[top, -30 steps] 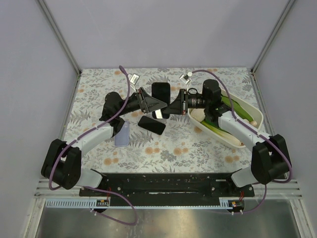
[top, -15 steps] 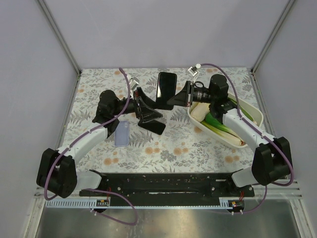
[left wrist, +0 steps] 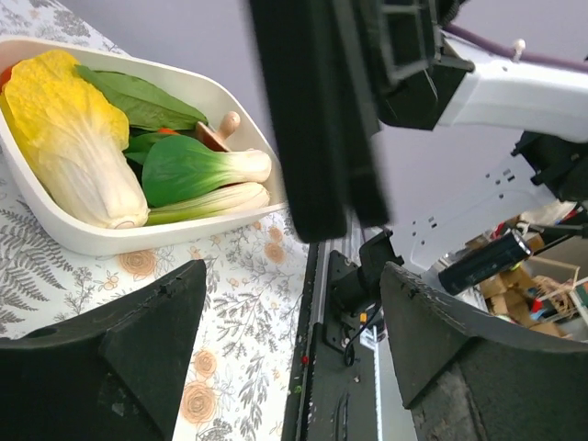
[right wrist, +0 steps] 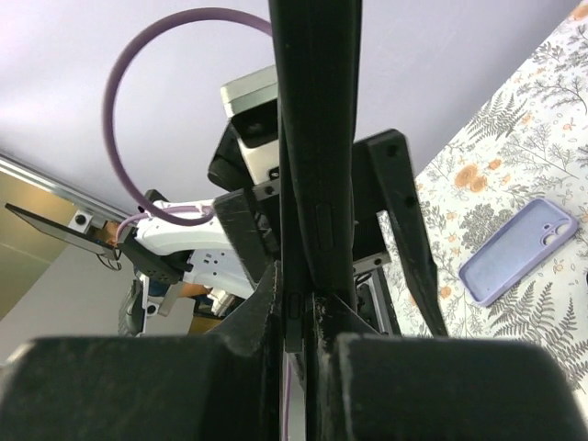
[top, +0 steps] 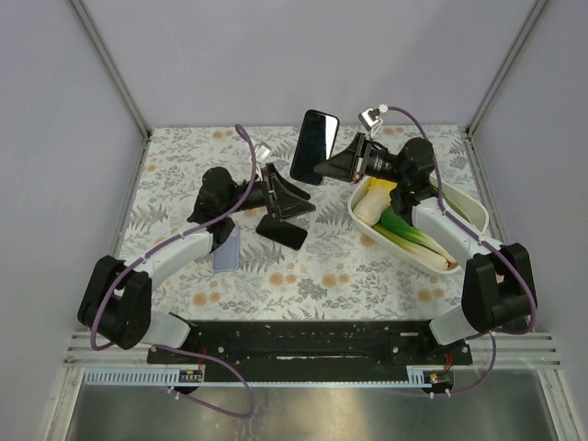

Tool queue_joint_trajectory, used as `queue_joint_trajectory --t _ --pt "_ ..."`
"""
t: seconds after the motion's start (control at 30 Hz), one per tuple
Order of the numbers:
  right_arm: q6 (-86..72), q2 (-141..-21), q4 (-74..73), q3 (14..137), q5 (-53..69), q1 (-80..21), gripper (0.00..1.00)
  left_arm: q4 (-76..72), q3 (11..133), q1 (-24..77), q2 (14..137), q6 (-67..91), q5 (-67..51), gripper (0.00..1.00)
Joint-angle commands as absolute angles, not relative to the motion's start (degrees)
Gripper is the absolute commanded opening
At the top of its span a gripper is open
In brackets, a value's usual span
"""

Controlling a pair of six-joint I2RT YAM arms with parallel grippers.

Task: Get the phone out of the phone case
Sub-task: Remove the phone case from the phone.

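Just below the upright phone (top: 313,145), my left gripper (top: 294,196) hangs wide open and empty, while my right gripper (top: 323,167) is clamped on the phone's lower end opposite.

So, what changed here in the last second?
The right tool, shut on the black rectangular phone, carried it up and back. The left tool let it go and drew away, open. The flat black slab, lilac phone case and white vegetable tray stayed.
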State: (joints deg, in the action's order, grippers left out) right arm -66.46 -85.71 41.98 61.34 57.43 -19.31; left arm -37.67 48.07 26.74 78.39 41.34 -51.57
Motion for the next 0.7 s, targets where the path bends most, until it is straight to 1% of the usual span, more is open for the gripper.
queue_joint_trajectory --t 0.0,0.13,0.27,0.47,0.6,0.67 --pt "-70.4 -85.3 52.7 61.5 55.0 -19.2 0.00 -46.7 51.1 27.8 80.9 48.9 -47.4 0.78" --pt "-70.8 -85.3 53.4 60.9 54.6 -19.2 0.00 -49.9 50.6 27.7 82.6 53.3 -45.3 0.77" --pt "-71.1 -85.6 54.3 60.4 54.1 -19.2 0.00 -54.0 50.0 27.8 83.1 56.9 -44.6 0.77" --pt "-71.3 -85.5 54.6 59.9 53.4 -19.2 0.00 -53.5 49.9 27.8 82.5 57.9 -43.9 0.78" --pt "-70.9 -85.2 54.4 59.4 53.2 -19.2 0.00 -50.2 50.4 27.7 82.7 57.7 -42.1 0.78" --pt "-70.7 -84.8 54.2 59.0 52.9 -19.2 0.00 -51.2 50.4 27.7 83.2 58.9 -42.0 0.78"
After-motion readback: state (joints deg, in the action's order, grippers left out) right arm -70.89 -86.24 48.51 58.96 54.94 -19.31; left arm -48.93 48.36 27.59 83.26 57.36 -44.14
